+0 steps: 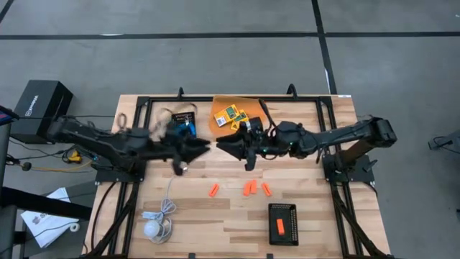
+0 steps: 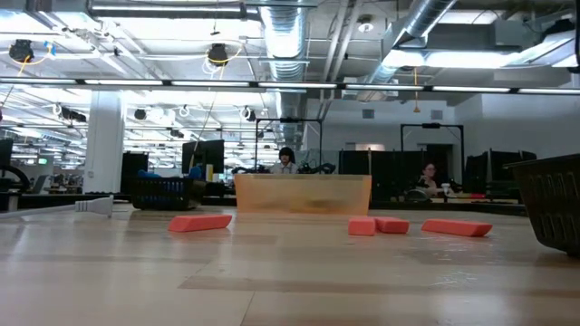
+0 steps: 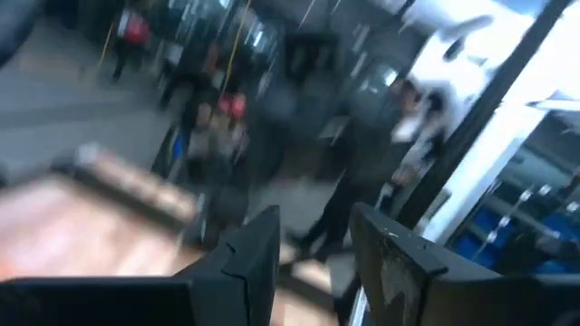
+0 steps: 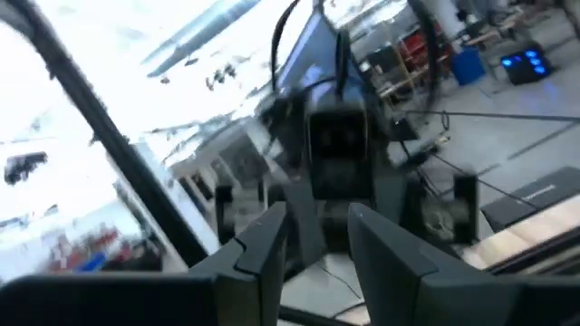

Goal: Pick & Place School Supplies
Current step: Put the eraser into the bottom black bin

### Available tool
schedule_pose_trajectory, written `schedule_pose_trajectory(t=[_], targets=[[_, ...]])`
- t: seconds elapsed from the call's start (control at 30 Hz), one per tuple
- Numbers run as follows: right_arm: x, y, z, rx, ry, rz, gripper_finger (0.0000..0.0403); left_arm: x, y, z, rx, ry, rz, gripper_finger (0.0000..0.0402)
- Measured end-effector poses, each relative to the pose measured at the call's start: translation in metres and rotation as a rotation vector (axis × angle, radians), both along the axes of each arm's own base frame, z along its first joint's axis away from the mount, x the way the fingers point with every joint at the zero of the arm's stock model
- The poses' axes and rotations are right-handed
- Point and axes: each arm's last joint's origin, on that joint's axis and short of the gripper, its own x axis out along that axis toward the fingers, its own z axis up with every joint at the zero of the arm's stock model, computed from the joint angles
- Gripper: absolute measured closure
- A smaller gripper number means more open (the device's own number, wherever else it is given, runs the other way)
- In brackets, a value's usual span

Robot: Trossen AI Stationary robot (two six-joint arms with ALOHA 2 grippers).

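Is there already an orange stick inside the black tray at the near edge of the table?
Yes, in the high view one orange stick lies inside the black tray, while the other orange sticks lie on the bare table.

You have two dark, jointed arms with black cables looping along them; each ends in flat, angular black fingers (image 4: 263,249), matte and blocky.

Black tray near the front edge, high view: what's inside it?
One orange stick lies inside the black tray, lengthwise. The rest of the tray floor looks bare. Anything under the stick is hidden.
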Motion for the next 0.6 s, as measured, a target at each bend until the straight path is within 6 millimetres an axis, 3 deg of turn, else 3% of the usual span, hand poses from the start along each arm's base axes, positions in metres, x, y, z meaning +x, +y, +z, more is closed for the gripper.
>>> schedule_pose_trajectory(t=[0.2, 0.33, 0.47, 0.6], targets=[[-0.002, -0.026, 0.011, -0.132, 0.105, -0.039, 0.0291, -0.049, 0.011, 0.033, 0.146, -0.142, 0.037, 0.027], [-0.002, -0.031, 0.009, -0.167, 0.121, -0.02, 0.0291, -0.07, 0.016, 0.043, 0.185, -0.198, 0.057, 0.027], [-0.002, -0.039, 0.012, -0.178, 0.09, -0.019, 0.0291, -0.078, 0.018, 0.046, 0.186, -0.224, 0.043, 0.027], [-0.003, -0.051, 0.018, -0.186, 0.03, -0.008, 0.0291, -0.072, 0.014, 0.044, 0.194, -0.216, -0.037, 0.027]])
